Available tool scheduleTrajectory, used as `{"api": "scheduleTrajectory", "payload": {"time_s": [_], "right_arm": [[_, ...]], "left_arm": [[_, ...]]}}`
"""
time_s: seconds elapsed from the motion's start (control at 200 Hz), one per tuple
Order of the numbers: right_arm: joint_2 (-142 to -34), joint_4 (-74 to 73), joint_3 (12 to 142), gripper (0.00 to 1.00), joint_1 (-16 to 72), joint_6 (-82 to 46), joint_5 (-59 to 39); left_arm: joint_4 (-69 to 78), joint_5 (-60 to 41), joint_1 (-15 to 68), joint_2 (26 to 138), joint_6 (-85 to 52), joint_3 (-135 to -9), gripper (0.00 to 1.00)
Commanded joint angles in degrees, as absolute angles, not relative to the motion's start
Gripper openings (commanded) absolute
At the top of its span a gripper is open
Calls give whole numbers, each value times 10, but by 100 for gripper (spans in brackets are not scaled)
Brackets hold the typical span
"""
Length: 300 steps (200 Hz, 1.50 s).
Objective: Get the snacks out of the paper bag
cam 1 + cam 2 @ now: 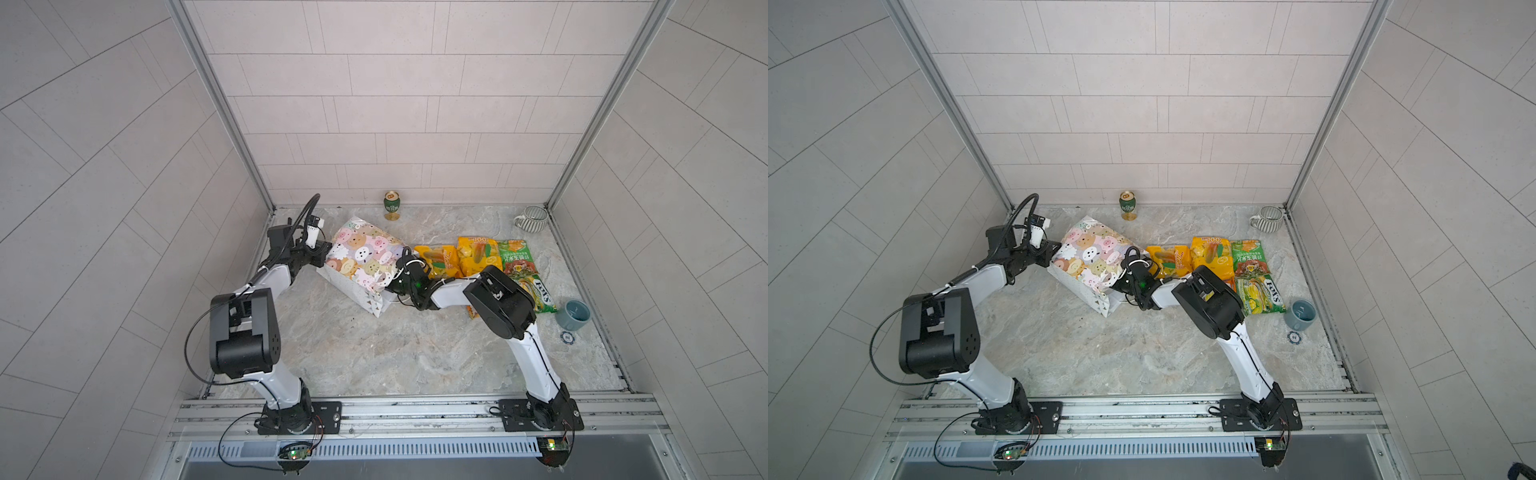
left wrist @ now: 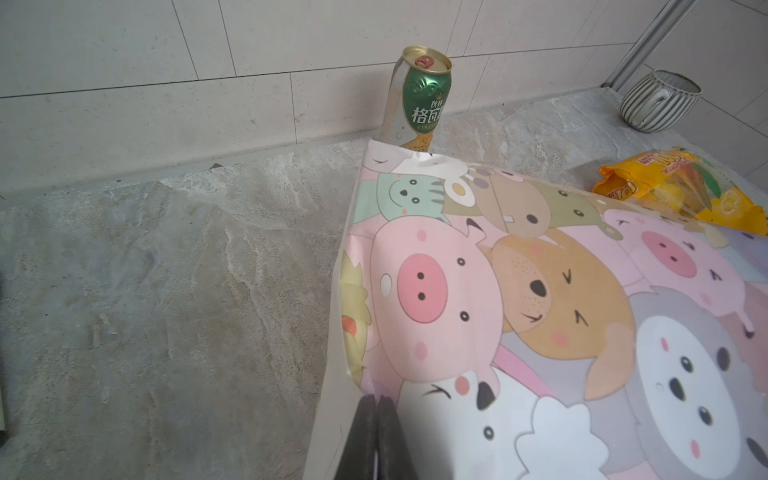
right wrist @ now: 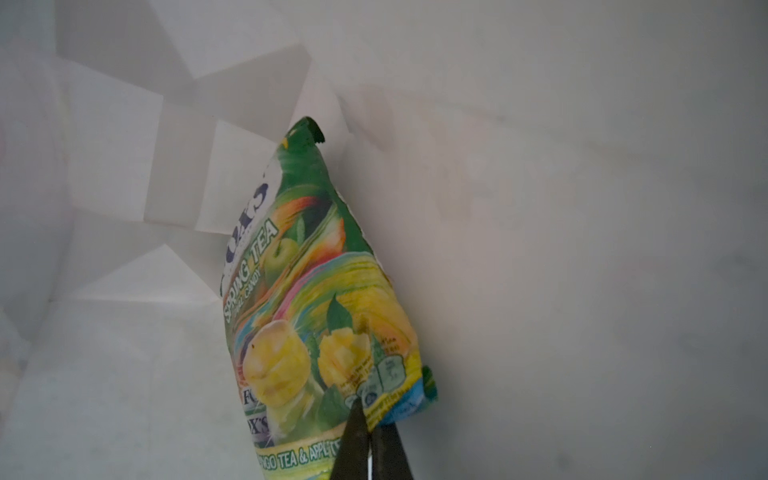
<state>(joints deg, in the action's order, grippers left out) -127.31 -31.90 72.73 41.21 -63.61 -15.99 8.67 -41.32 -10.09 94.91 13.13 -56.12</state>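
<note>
Right gripper (image 3: 369,424) is shown closed on a green packet (image 3: 307,291) inside the paper bag (image 1: 363,257); left gripper (image 2: 377,401) is clamped on the bag's end. Several packets (image 1: 478,257) are already laid out on the table (image 1: 374,353); this one seems the last.

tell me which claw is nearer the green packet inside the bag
Right. The right claw is shut on one end of the green packet inside the paper bag; the left claw pinches the bag's edge from outside.

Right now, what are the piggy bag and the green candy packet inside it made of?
The piggy bag looks like printed paper, fairly matte: it keeps sharp creases and folds. The green candy packet looks like glossy plastic film: shiny, softly wrinkled.
</note>
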Motion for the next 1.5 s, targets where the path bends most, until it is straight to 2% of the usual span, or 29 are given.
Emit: {"api": "scheduleTrajectory", "payload": {"time_s": [0.0, 0.435, 0.65, 1.081, 1.496], "right_arm": [[-1210, -319, 702, 0, 410, -610, -152], [-1085, -287, 654, 0, 399, -575, -167], [-1058, -262, 650, 0, 392, -557, -169], [-991, -210, 647, 0, 372, -531, -209], [-835, -99, 633, 0, 360, -487, -233]], "left_arm": [[123, -424, -116, 954, 83, -553, 0], [169, -396, -143, 958, 14, -544, 0], [223, -427, -168, 978, -63, -544, 0], [211, -388, -170, 967, -52, -538, 0], [224, -366, -169, 957, -55, -528, 0]]}}
